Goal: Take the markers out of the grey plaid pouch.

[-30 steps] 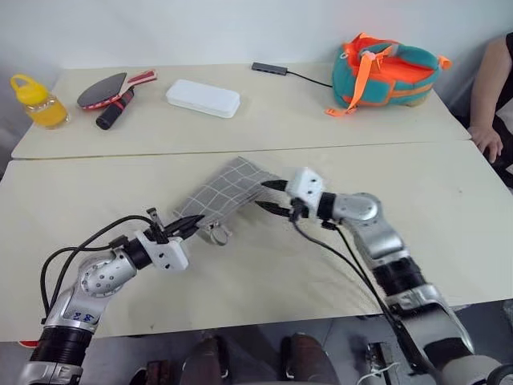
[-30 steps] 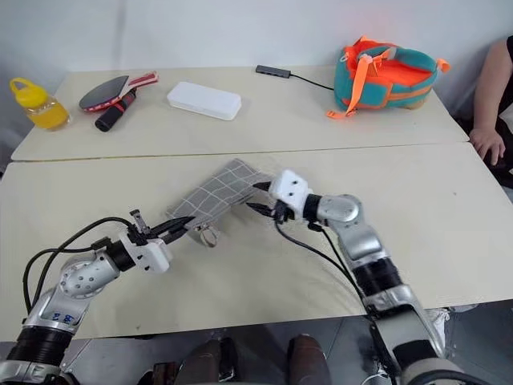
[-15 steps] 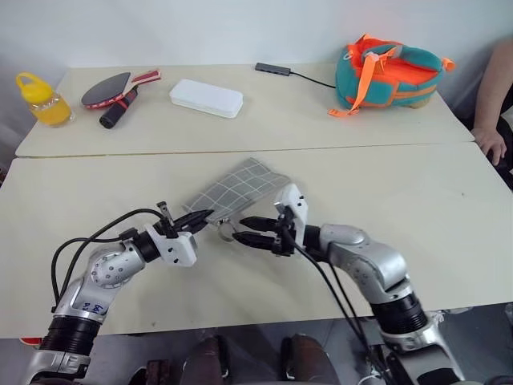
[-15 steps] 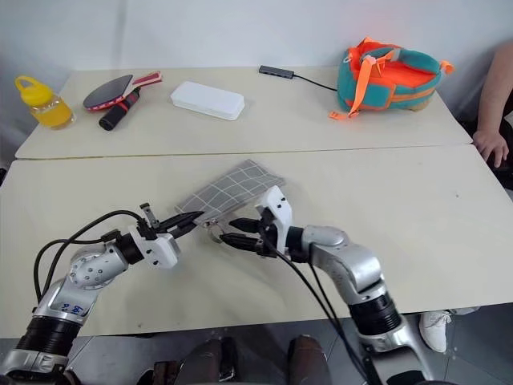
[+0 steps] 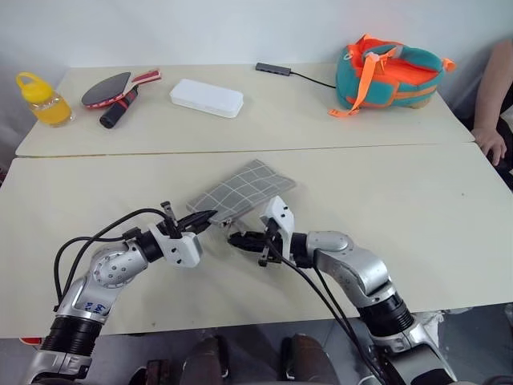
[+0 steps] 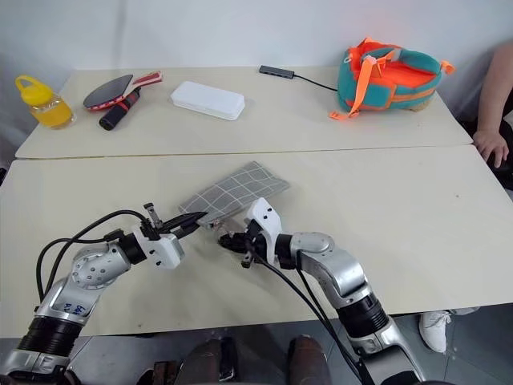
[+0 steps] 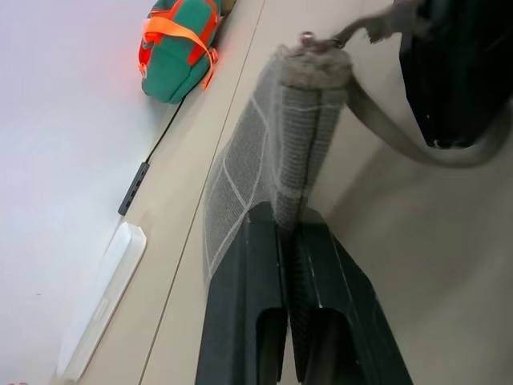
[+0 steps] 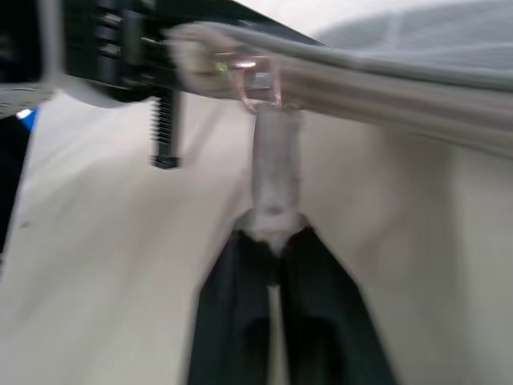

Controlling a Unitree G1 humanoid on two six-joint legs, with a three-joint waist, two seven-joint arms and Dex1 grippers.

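Left tool (image 5: 206, 216) clamps the flat grey plaid fabric pouch (image 5: 240, 190); right tool (image 8: 274, 241) pinches its zipper tab (image 8: 274, 180); pouch unopened, markers still inside.

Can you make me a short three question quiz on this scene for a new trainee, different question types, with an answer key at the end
1. True or false: the grey plaid pouch lies on the same table as the white hard case.
2. Multiple choice: the right gripper is shut on which thing? A) the table tennis paddle B) the pouch's pull strap C) the yellow bottle
3. Fill the blank: the left gripper is shut on the pouch's ____.

Key
1. False. The pouch is on the near table; the case is on the far table.
2. B. The strap hangs from the small metal ring.
3. End, or edge, pinched between the fingers.
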